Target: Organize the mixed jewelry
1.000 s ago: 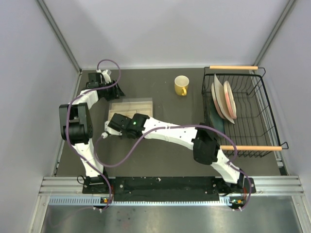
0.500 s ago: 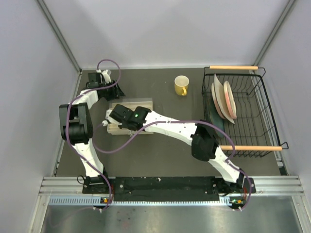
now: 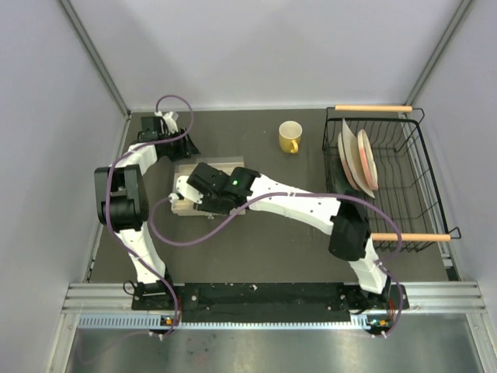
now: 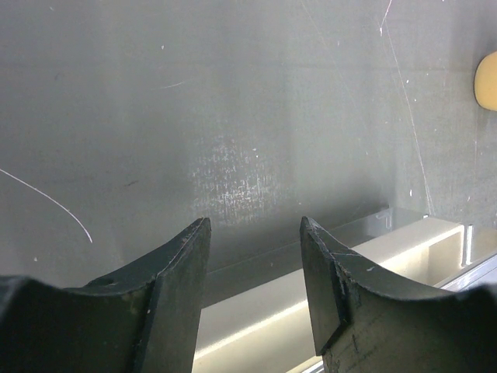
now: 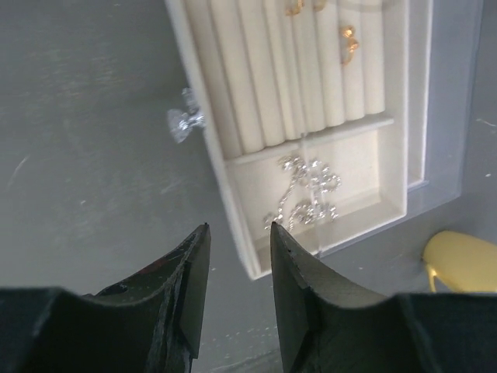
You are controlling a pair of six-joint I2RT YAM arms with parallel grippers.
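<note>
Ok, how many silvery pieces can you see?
2: one silvery piece on the table beside the jewelry box wall; one glittery cluster in its open compartment, maybe several tangled. Others may be out of frame.

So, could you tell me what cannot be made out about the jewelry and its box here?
Top view: the right arm covers most of the jewelry box; any jewelry is too small to see.
Right wrist view: the gold rings run off the top edge, count unclear; the yellow mug is cut by the frame.
Left wrist view: only a corner of the box shows behind the left gripper.
</note>
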